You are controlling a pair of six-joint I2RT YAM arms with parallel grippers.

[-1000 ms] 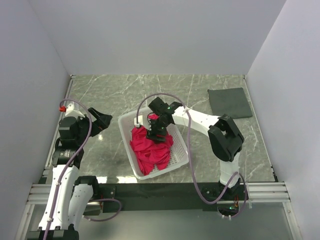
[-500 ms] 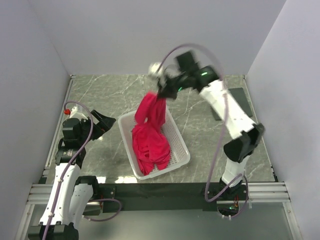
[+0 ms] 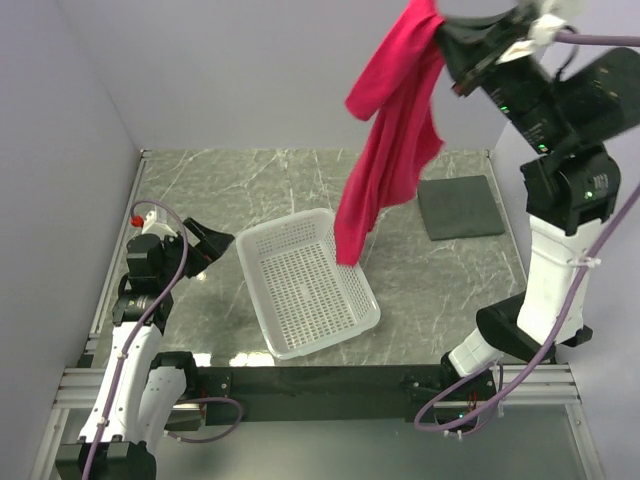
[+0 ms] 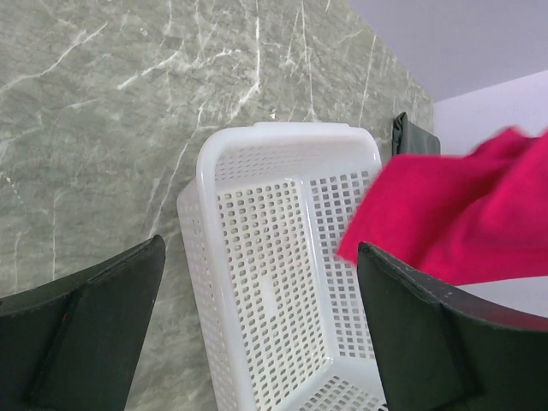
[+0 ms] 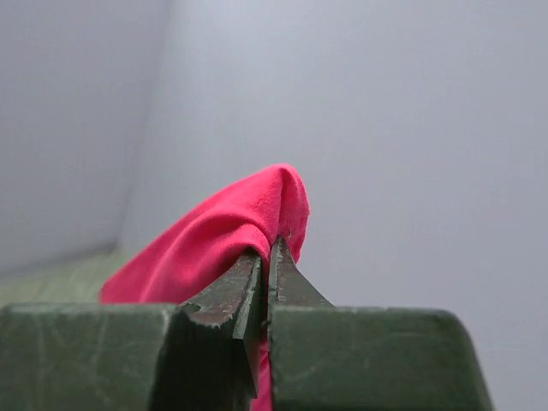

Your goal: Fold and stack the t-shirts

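A crimson-red t-shirt (image 3: 393, 140) hangs bunched and long from high in the air, its lower end dangling just over the far right rim of the white mesh basket (image 3: 305, 283). My right gripper (image 3: 447, 27) is raised near the top of the top view and shut on the shirt's upper edge; the wrist view shows the red fabric (image 5: 231, 231) pinched in my right gripper (image 5: 267, 248). My left gripper (image 3: 215, 243) stands open low at the left, beside the basket (image 4: 274, 282), with nothing between its fingers (image 4: 94, 321). Part of the shirt (image 4: 462, 218) shows at the right of that view.
A dark grey folded cloth (image 3: 459, 205) lies flat at the back right of the marble table (image 3: 220, 180). White walls enclose the table on three sides. The basket sits slanted near the front middle.
My right arm has swung up and to the right, pulling the red t-shirt fully out of the basket into the air. The basket now holds nothing. The left arm has barely moved.
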